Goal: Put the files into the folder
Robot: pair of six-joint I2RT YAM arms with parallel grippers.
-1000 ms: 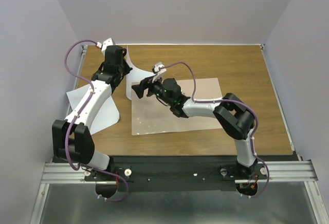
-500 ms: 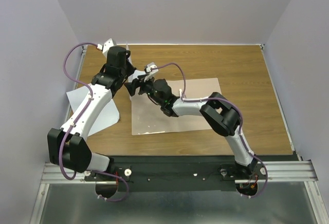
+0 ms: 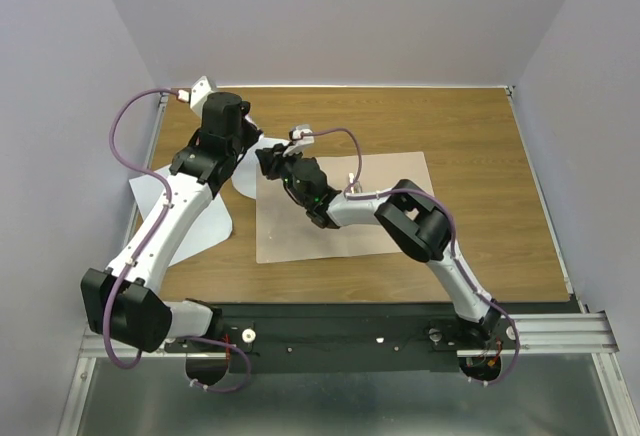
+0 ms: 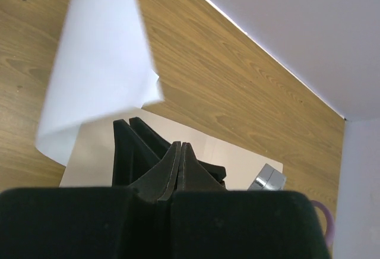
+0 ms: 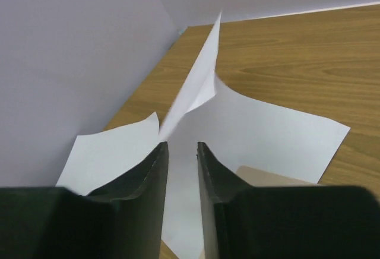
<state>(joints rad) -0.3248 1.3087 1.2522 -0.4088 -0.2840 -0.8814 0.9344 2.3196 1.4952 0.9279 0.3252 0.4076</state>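
One file, a white sheet (image 3: 205,221), lies flat at the table's left. A second white sheet (image 3: 248,174) curls up off the table between the two grippers; it fills the upper left of the left wrist view (image 4: 101,75). My left gripper (image 4: 178,146) is shut just below that sheet's corner, and no paper shows between its pads. My right gripper (image 5: 182,145) is open by a narrow gap, with the raised edge of the sheet (image 5: 199,81) coming down to its left fingertip. The tan folder (image 3: 350,231) lies flat under the right arm.
The pale lavender back wall (image 3: 70,106) stands behind both grippers. The right arm's forearm (image 3: 360,206) stretches low across the folder. Bare wooden tabletop (image 3: 470,146) extends to the right and back.
The right arm has reached left to the raised sheet, and its jaws have narrowed from wide open. The left arm has shifted slightly and stayed shut.
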